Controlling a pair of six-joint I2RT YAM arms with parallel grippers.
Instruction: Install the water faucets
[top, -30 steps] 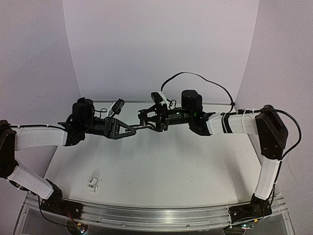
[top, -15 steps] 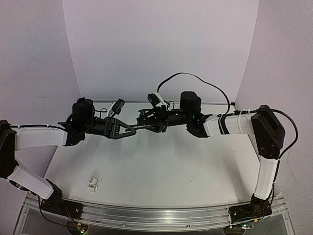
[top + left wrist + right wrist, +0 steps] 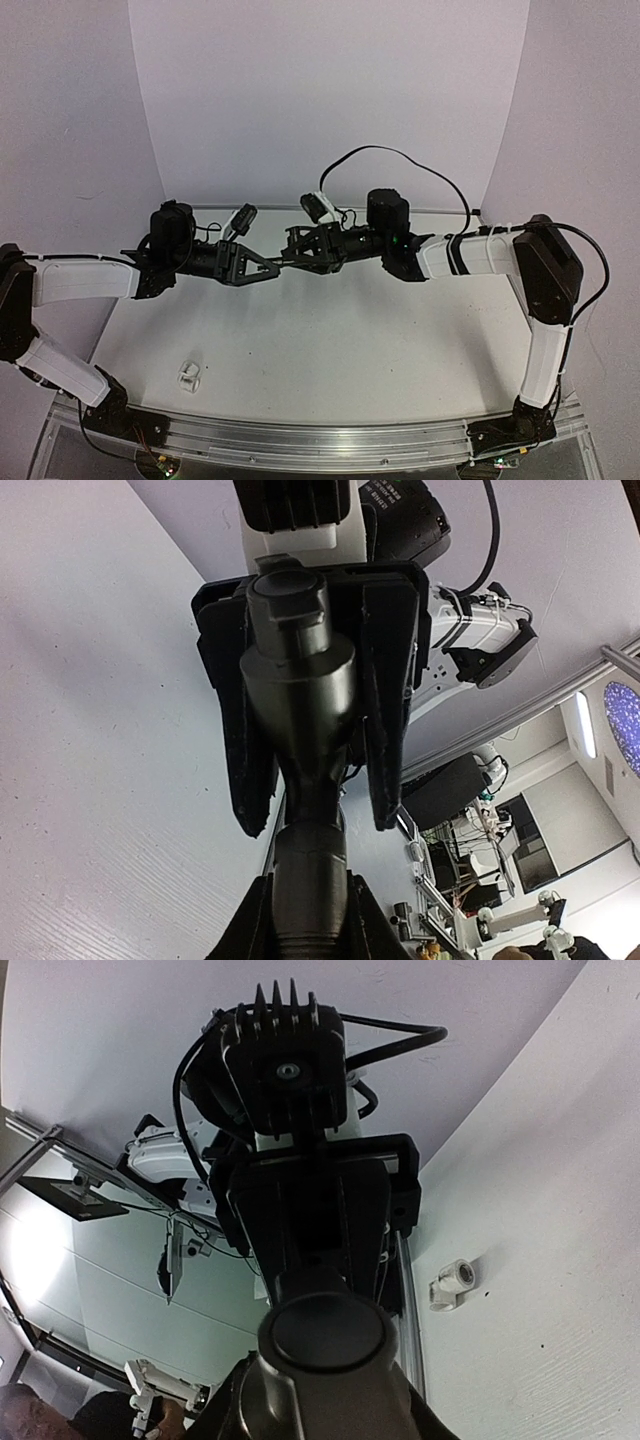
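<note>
Where the two arms meet above the far middle of the desk, we see the left tool clamped shut on the slim stem of the water faucet, a dark grey metal piece with a dull, smooth sheen. Its body swells from that stem into a round barrel and ends in a stepped cap. The right tool comes from the opposite side, its matte black fingers closing on both flanks of the barrel, while the faucet hangs in the air between both tools, clear of the desk.

Farther out, the forearms wear white shells with black joints, and a black cable loops above the right arm. The desk below is white, with a faint ribbed grain in the left wrist view. A small white plastic fitting lies on its near left part, well apart from the tools. A brushed aluminium rail runs along the near edge. Behind, a plain white backdrop curves round the far side, and past the desk's edge the wrist views catch a lab room.
</note>
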